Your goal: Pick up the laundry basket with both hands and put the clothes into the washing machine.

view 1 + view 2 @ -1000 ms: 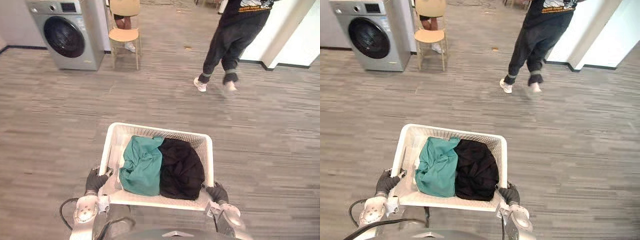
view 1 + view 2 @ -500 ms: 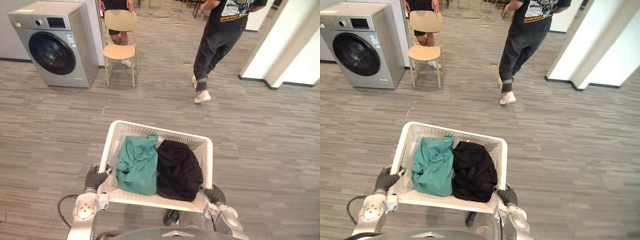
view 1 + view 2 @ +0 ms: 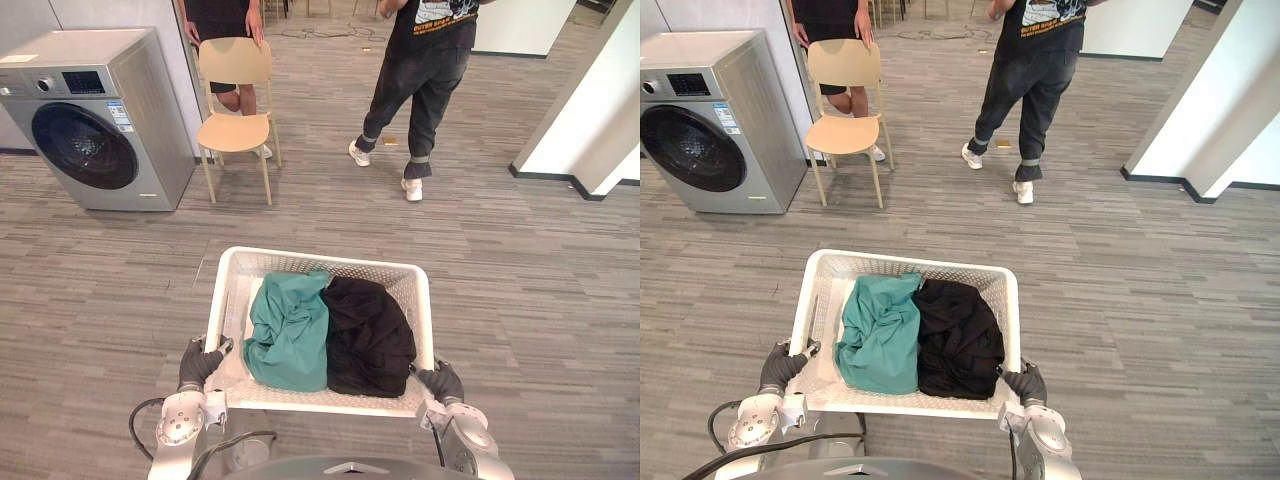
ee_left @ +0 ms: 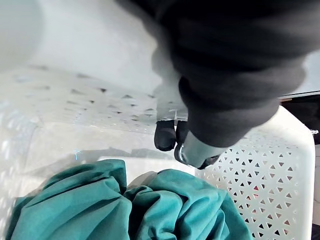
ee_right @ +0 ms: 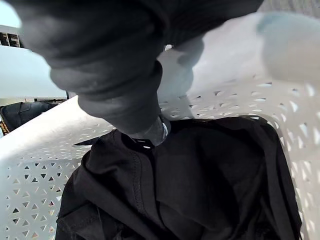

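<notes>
Carrying leg of the job, by the look of it. White laundry basket (image 3: 318,257) apparently lifted and held close in front, with a teal garment (image 3: 290,330) and a black garment (image 3: 370,335) heaped side by side inside. Left robot hand (image 3: 198,362) curled over the near left rim, dark fingertips (image 4: 165,136) hooked down inside the wall. Right robot hand (image 3: 441,381) clamped the same way on the near right corner. Washing machine (image 3: 95,120) well apart, ahead and to the left, round door seemingly shut, with a wooden chair (image 3: 237,120) just beside it. Best done by holding both grips firm and level to stop the load sliding to one side. Turn left toward the machine, giving room to the chair and to the person (image 3: 415,80) walking across ahead. Likely calls for setting the basket down near the door, then freeing a robot hand to open it before loading any cloth.
</notes>
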Motion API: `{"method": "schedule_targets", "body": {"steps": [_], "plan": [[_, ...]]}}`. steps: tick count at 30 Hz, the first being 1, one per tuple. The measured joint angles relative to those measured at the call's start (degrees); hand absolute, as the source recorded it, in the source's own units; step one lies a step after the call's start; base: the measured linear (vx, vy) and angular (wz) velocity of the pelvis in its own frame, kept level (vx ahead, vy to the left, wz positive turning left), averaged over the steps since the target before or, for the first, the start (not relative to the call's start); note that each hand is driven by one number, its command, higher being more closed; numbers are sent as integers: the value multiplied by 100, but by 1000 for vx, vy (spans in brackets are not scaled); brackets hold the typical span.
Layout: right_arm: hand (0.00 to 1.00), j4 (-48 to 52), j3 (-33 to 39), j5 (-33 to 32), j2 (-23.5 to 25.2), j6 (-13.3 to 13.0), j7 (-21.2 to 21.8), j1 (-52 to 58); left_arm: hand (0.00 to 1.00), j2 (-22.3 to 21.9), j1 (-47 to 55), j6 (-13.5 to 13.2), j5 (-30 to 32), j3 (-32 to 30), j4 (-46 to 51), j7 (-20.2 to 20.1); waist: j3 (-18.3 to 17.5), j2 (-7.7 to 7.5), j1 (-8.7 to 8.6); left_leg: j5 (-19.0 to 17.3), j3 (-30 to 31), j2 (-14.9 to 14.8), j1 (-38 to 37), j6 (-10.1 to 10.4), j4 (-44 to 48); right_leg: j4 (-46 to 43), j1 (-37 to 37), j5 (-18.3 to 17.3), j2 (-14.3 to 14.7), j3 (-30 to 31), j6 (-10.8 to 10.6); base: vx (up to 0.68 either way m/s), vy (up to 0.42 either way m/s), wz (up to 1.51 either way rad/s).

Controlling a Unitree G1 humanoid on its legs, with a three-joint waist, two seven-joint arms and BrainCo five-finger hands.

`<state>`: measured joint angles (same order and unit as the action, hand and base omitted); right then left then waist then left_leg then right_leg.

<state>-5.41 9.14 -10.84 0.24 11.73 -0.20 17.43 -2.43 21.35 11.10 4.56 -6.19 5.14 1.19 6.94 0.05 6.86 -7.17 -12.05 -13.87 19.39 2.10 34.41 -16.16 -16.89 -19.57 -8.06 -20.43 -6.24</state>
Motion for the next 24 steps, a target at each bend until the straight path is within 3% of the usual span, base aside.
{"method": "schedule_targets", "body": {"steps": [1, 2, 4, 5, 6, 7, 8, 9, 11, 12, 13, 14, 15, 16, 17, 18, 21, 24], "plan": [[100, 17, -45, 1, 61, -4, -5, 24, 100, 81, -84, 14, 16, -42, 5, 4, -121, -208, -143, -100, -43, 144, 51, -212, 106, -29, 70, 260, -190, 168, 91, 623, 254, 19], [100, 2, -54, 4, 94, -4, -8, -24, 100, 107, -104, 14, 14, -80, 13, 30, -89, -219, -99, -194, -53, 65, 52, -330, 357, -73, 71, 577, -149, 433, 118, 726, 317, -1], [100, -32, -100, 29, 173, -12, -2, -191, 100, 157, 4, 5, -90, -95, 90, 127, 11, -191, 218, -354, 0, -76, 273, -320, 1495, -410, -35, 1248, -124, 1016, 122, 563, 383, -73], [100, 9, -101, 25, 78, -57, 28, -64, 100, 143, 128, 3, -125, 34, 187, 142, -197, -296, 225, -375, -133, 250, -33, -354, 420, -1324, 322, 1409, -330, 1182, -94, 350, 359, -55], [100, -69, -112, 23, 117, -102, 44, -33, 100, 202, 173, -37, -126, 82, 254, 174, -206, -394, 216, -723, -184, 343, -248, -339, 315, -1941, 583, 1554, -473, 1360, -120, 361, 297, 22], [100, -248, -53, 29, 257, -142, 38, -154, 100, 409, 114, -60, -123, 80, 265, 218, -146, -703, 13, -884, -225, 697, -430, -422, 232, -3135, 1127, 2225, -808, 1689, -90, 377, 174, 41], [100, -287, -103, 31, 251, -123, 55, -112, 100, 469, 115, -4, -121, 71, 264, 232, -134, -729, -94, -1024, -216, 734, -554, -498, 272, -3969, 1554, 2391, -892, 1796, -106, 454, 128, 47], [100, -297, -118, 59, 253, -117, 61, -98, 100, 463, 145, 50, -121, 75, 263, 258, -65, -626, -151, -1145, -192, 713, -834, -508, 220, -4779, 2027, 2130, -886, 1734, -33, 363, 93, 15], [100, -299, -97, 83, 268, -115, 68, -10, 100, 458, 215, 65, -116, 109, 266, 265, 94, -381, -201, -1186, -190, 629, -1457, -484, -143, -5161, 2456, 1560, -879, 1300, 151, 316, 60, 7], [100, -297, -100, 122, 273, -110, 78, 35, 100, 459, 238, 88, -112, 117, 273, 264, 158, -242, -234, -1181, -194, 556, -1768, -456, -394, -4904, 2652, 1237, -870, 964, 184, 335, 18, 4], [100, -296, -98, 124, 273, -92, 80, 36, 100, 459, 237, 102, -112, 119, 282, 263, 169, -195, -239, -1183, -194, 530, -1885, -406, -503, -4665, 2759, 1110, -869, 821, 172, 395, -47, 4], [100, -289, -96, 124, 273, -60, 83, 33, 100, 461, 237, 111, -112, 114, 289, 259, 149, -150, -248, -1186, -183, 491, -2027, -346, -669, -3861, 2900, 950, -854, 539, 202, 325, -139, 16], [100, -265, -94, 123, 275, -57, 83, 36, 100, 460, 238, 111, -112, 114, 307, 248, 133, -160, -289, -1227, -123, 464, -2082, -247, -706, -2759, 2871, 914, -801, 347, 251, 317, -178, 26], [100, -254, -94, 123, 275, -57, 82, 37, 100, 460, 236, 110, -113, 114, 313, 237, 122, -177, -304, -1276, -52, 463, -2081, -163, -691, -2216, 2841, 962, -730, 376, 289, 304, -235, 51], [100, -250, -110, 123, 280, -47, 80, 76, 100, 462, 259, 112, -112, 103, 312, 222, 58, -300, -355, -1391, 117, 528, -2064, 3, -604, -1295, 2718, 1534, -589, 537, 417, 306, -273, 60], [100, -254, -118, 124, 293, -29, 79, 200, 100, 399, 263, 126, -111, 126, 218, 216, -47, -365, -368, -1529, 317, 513, -2074, 157, -514, -1059, 2529, 1426, -528, 677, 60, 307, -265, 54], [100, -244, -51, 177, 39, -20, 81, 221, 100, 175, 276, 131, -105, 247, 82, 216, -157, 10, -261, -1472, 457, 227, -2164, 347, -750, -769, 2267, 1269, -227, 388, 90, 244, -188, 24], [100, -222, 15, 171, -39, -22, 92, 202, 100, 55, 253, 130, -102, 284, 70, 216, -229, 108, -281, -1225, 548, 214, -2338, 435, -1227, -472, 2115, 1275, -147, 205, 107, 182, -101, 20]]}}
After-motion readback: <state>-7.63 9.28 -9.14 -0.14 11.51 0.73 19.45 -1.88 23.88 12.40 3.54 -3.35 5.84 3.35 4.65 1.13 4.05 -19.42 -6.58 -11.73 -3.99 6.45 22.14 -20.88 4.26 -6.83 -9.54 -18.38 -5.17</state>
